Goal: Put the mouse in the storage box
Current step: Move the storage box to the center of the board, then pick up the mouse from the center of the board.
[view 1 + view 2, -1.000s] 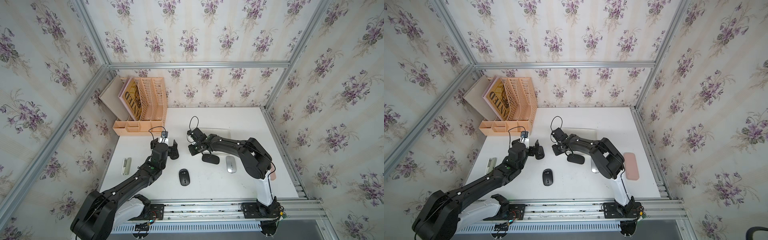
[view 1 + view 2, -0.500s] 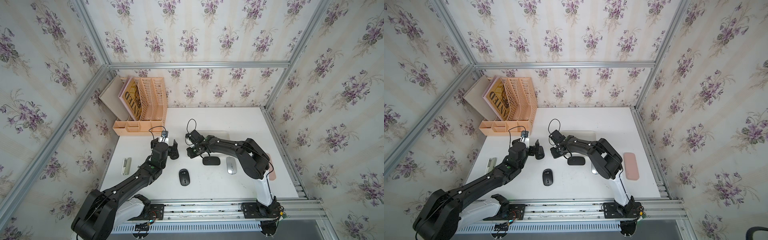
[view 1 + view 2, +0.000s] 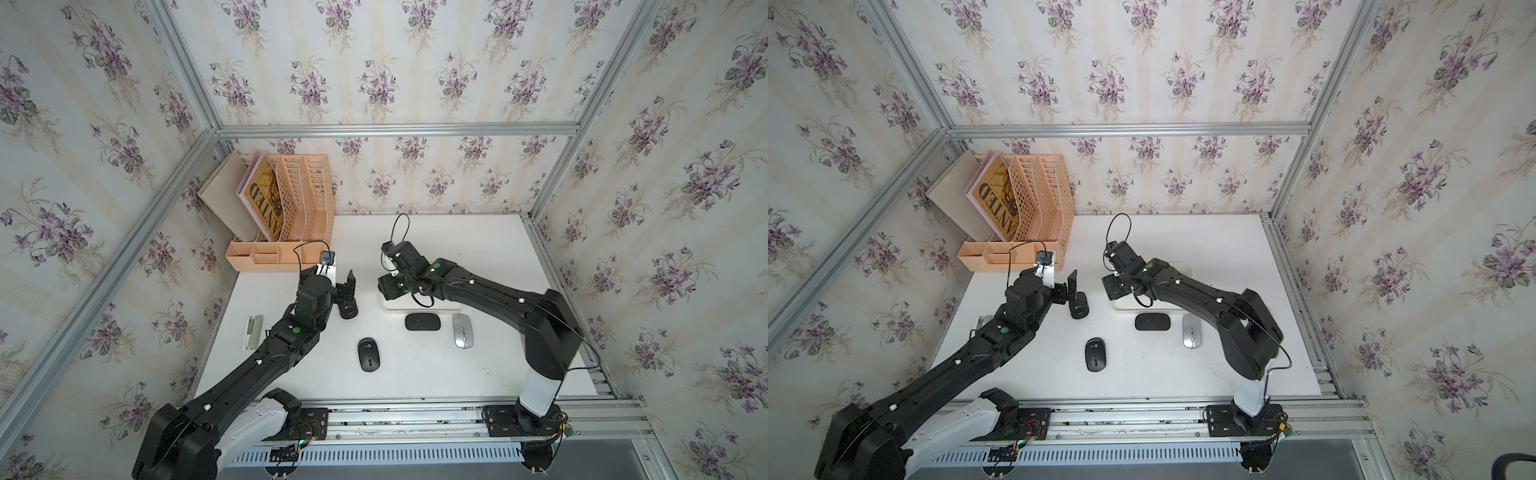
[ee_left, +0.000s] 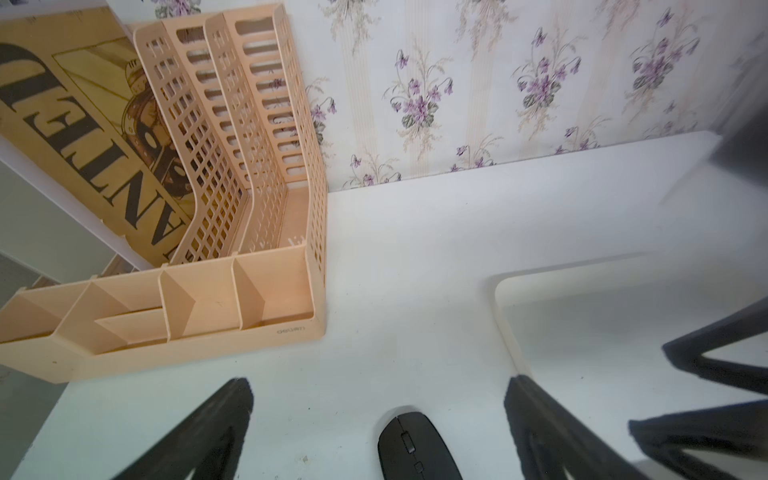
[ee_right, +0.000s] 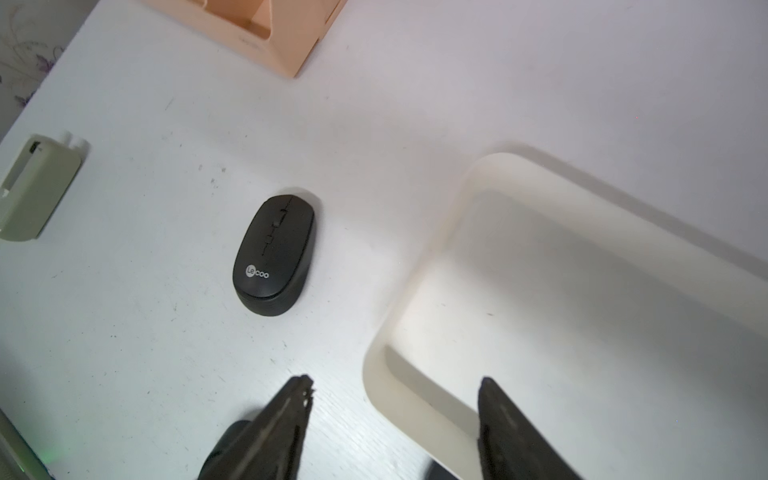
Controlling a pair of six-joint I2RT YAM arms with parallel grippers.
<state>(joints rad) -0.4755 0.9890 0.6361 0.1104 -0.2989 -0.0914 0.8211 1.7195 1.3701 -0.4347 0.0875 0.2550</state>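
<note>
Taking the back wall (image 3: 395, 174) as twelve o'clock, the storage box (image 3: 395, 306) (image 5: 415, 286) sits near the middle of the counter (image 3: 478, 249), largely covered in both top views by the right arm (image 3: 498, 297). The right pincer (image 5: 395, 384) hangs over the box's nine o'clock end, its fingers (image 5: 286, 415) spread and pinching nothing. In the right wrist view one finger shows over the box, its partner over bare counter.

All four mice lie on the counter outside the box. The left black mouse (image 5: 274, 253) (image 4: 415, 449) is at the box's nine o'clock, near but apart from it, buttons toward twelve. The left pincer (image 4: 378, 384) hovers above it, spread wide. In the left wrist view the mouse shows between the two fingers with counter on each side.

The flat black mouse (image 3: 422, 322) lies crosswise just beside the box's six o'clock wall, the silver mouse (image 3: 462, 330) at that mouse's three o'clock. The near black mouse (image 3: 368, 354) is at the box's seven o'clock, well apart. A peach file organiser (image 3: 307, 199) stands at the counter's ten o'clock corner.
</note>
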